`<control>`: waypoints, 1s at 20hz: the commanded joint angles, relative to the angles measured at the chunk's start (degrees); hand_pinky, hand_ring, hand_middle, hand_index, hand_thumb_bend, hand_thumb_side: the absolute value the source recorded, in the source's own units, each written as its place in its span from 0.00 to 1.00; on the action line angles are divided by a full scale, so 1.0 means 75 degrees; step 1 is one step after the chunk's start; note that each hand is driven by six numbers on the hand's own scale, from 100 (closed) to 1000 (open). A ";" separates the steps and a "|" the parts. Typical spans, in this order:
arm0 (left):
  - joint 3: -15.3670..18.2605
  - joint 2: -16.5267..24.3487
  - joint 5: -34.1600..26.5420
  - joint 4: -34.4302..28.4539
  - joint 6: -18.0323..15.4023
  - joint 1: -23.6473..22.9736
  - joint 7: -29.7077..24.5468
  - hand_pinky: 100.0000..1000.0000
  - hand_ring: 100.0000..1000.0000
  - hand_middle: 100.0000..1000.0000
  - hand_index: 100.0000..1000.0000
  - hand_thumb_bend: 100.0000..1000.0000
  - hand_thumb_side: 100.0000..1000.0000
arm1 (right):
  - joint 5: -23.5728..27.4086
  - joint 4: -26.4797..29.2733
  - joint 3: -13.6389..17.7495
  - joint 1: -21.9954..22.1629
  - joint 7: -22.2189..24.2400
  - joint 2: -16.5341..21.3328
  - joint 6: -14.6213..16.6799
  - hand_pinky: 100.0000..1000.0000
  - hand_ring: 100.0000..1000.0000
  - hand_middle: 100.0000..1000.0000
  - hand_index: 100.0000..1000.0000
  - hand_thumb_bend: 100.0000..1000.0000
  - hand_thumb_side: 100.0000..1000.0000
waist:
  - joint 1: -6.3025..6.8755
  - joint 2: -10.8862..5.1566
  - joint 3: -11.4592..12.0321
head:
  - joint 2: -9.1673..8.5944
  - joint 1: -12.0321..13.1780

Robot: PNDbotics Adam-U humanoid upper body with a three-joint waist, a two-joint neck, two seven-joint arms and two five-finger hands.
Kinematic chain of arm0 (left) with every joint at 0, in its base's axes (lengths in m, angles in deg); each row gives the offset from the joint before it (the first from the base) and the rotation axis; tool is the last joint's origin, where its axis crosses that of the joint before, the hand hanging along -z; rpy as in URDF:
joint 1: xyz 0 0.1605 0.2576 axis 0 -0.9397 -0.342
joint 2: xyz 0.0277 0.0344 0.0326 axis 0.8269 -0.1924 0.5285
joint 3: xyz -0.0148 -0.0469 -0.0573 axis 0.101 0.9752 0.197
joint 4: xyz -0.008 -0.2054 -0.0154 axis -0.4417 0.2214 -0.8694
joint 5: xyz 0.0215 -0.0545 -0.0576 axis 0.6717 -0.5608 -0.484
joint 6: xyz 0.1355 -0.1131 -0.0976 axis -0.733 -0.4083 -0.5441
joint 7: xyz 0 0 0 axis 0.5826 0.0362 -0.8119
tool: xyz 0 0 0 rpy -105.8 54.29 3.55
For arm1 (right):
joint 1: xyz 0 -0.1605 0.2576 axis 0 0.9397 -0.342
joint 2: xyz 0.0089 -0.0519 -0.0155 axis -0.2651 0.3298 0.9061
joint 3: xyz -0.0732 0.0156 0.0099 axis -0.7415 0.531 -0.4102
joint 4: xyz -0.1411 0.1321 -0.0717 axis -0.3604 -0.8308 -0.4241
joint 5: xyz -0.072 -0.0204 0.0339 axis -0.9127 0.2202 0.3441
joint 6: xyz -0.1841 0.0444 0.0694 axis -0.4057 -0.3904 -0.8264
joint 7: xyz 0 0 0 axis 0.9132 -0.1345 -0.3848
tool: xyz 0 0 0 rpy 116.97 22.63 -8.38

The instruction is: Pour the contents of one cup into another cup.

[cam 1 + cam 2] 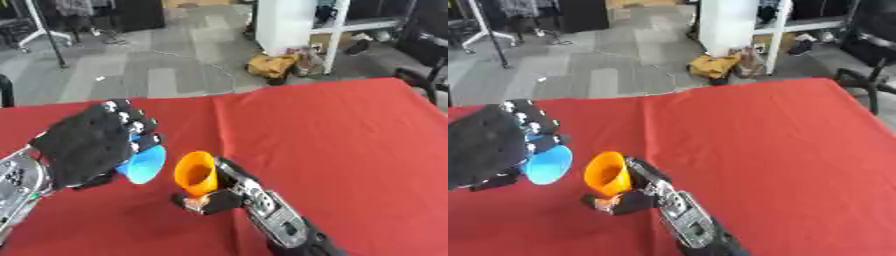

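My left hand is curled round a blue cup, held above the red table and tipped so its mouth faces right, toward the other cup. To its right my right hand grips an orange cup, fingers wrapped behind it and the thumb low in front. The orange cup leans left, its open mouth turned up and toward the blue cup's rim. The two rims are close, with a small gap between them. I cannot see what is inside the blue cup.
The red tablecloth covers the table and stretches bare to the right and back. Beyond the far edge lie grey floor, a white shelf unit and a yellow bag.
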 commanded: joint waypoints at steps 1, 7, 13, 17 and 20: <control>0.0295 0.0013 -0.0405 0.0066 0.0222 -0.0007 0.0028 0.35 0.35 0.33 0.63 0.44 0.00 | -0.0749 -0.0157 0.0256 -0.0078 -0.0456 0.0086 0.0313 0.98 0.84 0.76 0.74 0.61 0.17 | -0.0020 -0.0133 -0.0005 | -0.0066 0.0011; 0.0573 -0.0146 -0.0959 0.0392 0.0550 -0.0189 0.0093 0.32 0.33 0.33 0.61 0.44 0.00 | -0.1094 -0.0261 0.0545 -0.0033 -0.0891 0.0146 0.0514 1.00 0.85 0.80 0.78 0.65 0.17 | -0.0054 -0.0126 -0.0001 | -0.0076 0.0010; 0.0875 -0.0592 -0.2820 0.1330 0.1003 -0.0310 0.0306 0.31 0.32 0.33 0.59 0.44 0.00 | -0.0788 0.0349 0.0873 0.0048 -0.1222 0.0371 0.0372 0.99 0.84 0.80 0.78 0.65 0.19 | -0.0130 -0.0108 -0.0003 | -0.0082 0.0028; 0.1005 -0.0936 -0.4089 0.1942 0.0955 -0.0350 0.0460 0.35 0.36 0.38 0.61 0.63 0.00 | -0.0299 0.0954 0.0977 0.0156 -0.1385 0.0496 0.0219 0.99 0.84 0.81 0.79 0.65 0.20 | -0.0184 -0.0088 -0.0015 | -0.0088 0.0041; 0.1117 -0.1191 -0.5084 0.2343 0.0951 -0.0427 0.0507 0.34 0.37 0.40 0.62 0.68 0.00 | -0.0021 0.1281 0.1003 0.0224 -0.1442 0.0552 0.0097 0.99 0.84 0.81 0.79 0.65 0.22 | -0.0216 -0.0074 -0.0015 | -0.0091 0.0031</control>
